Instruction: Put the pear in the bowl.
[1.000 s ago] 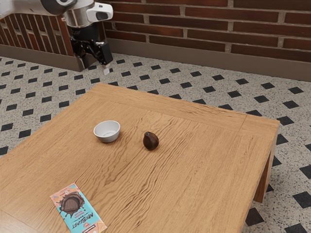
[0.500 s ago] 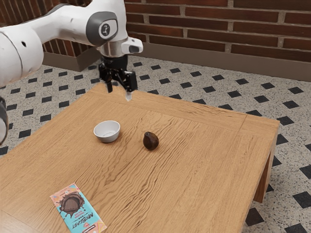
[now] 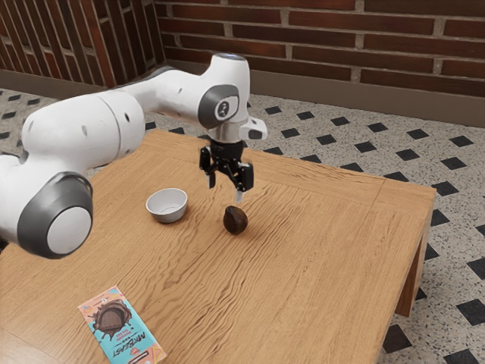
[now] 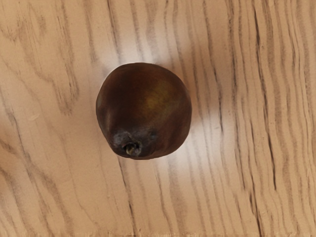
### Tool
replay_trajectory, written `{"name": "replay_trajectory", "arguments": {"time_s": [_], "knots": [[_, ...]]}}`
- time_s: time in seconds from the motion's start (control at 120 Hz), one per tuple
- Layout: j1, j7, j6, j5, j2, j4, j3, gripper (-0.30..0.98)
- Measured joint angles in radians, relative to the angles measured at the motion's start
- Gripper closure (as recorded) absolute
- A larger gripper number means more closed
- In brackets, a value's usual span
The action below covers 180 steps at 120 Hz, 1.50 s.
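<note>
Wooden table (image 3: 311, 258): one dark pear (image 3: 236, 221), beneath the jaws; one white bowl (image 3: 167, 206), below and aside of them. One gripper (image 3: 226, 189), jaws spread, empty. Advised: centre over pear, descend straight, close evenly.

The exterior view looks from the side of the arm (image 3: 83, 136), set back and above the tabletop (image 3: 318, 258), facing down at a slant toward the brick wall (image 3: 364, 45) across the upper frame. The wrist view looks from the arm's hand, much closer, facing steeply down. Both share the pear (image 3: 236, 221), near the centre of the exterior frame, and the wood around it.
</note>
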Motion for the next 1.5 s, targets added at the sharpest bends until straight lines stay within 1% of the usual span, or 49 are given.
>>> {"name": "replay_trajectory", "arguments": {"time_s": [0.2,0.325,0.517,0.675,0.917,1.142,1.5], "knots": [[-0.002,-0.004,-0.073,0.004,0.08,0.036,0.013,0.0],[-0.002,-0.006,-0.08,-0.018,0.111,0.059,0.025,0.0],[0.022,-0.003,-0.062,-0.04,0.147,0.111,0.044,0.0],[0.026,0.005,-0.025,-0.076,0.191,0.164,0.038,0.0],[0.023,0.014,0.019,-0.1,0.253,0.199,0.034,0.0],[0.02,0.019,0.042,-0.108,0.289,0.203,0.036,0.0],[0.023,0.025,0.055,-0.11,0.305,0.2,0.039,0.0]]}}
